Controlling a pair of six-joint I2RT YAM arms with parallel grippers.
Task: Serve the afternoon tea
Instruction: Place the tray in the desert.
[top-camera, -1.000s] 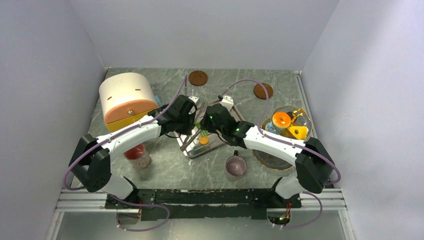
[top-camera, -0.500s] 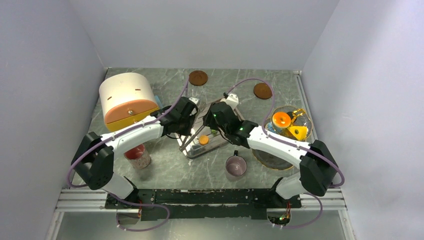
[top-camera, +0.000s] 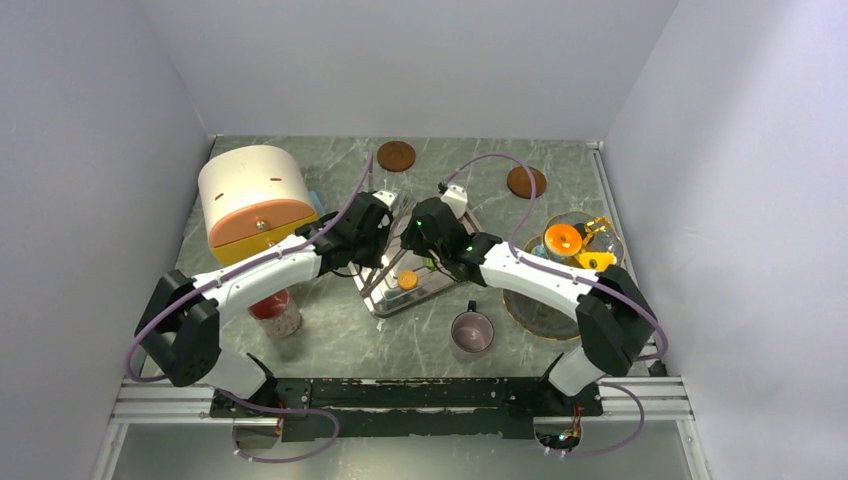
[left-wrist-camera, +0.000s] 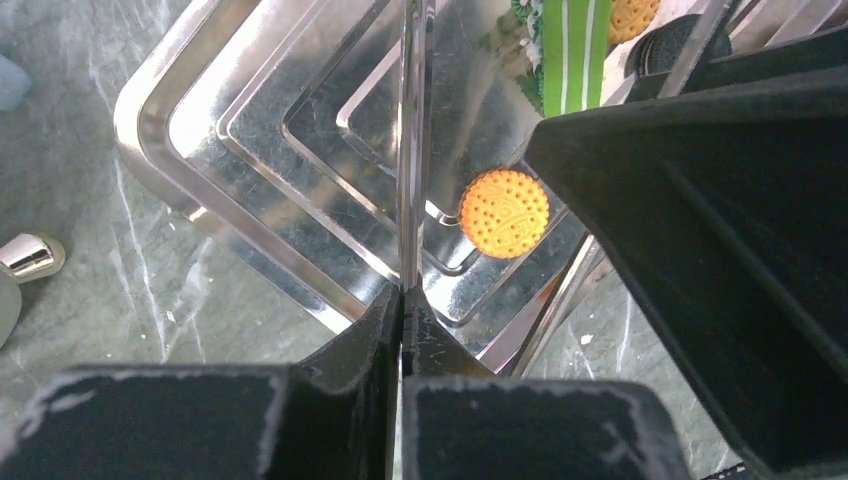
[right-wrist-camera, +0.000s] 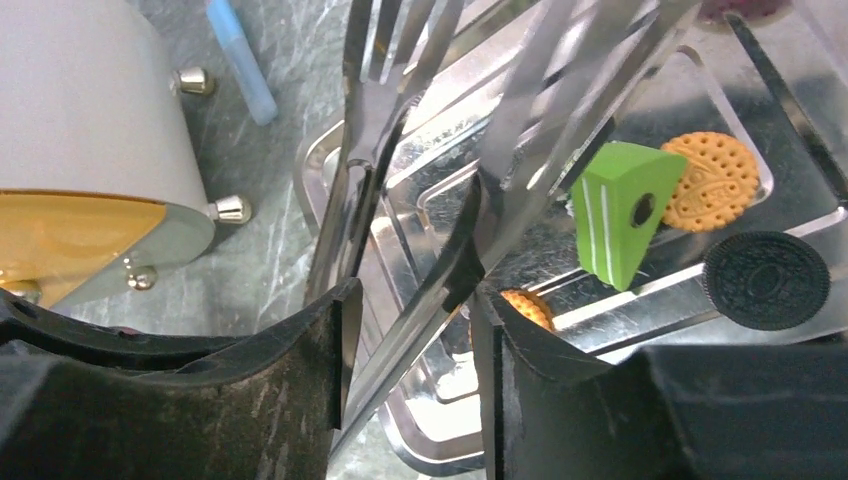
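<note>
Left claw (left-wrist-camera: 402, 300) pinches a thin metal blade (left-wrist-camera: 411, 150); right claw (right-wrist-camera: 410, 300) half-closed round the tongs (right-wrist-camera: 545, 90), which I'm holding over the tray (left-wrist-camera: 170, 90). Orange biscuit (left-wrist-camera: 504, 212) now uncovered, still on it; mug (top-camera: 471, 331) waits on the desk, unserved.

**Obscured and cropped items**

Steel tray (top-camera: 388, 299): far half covered, top view. Orange biscuit (right-wrist-camera: 522, 303): mostly behind one of the right fingers (right-wrist-camera: 560, 400). Green wedge (left-wrist-camera: 572, 50) and second biscuit (left-wrist-camera: 632, 14): cut by upper edge, left wrist view. Tongs (right-wrist-camera: 560, 70): tips cropped, blurred.
</note>
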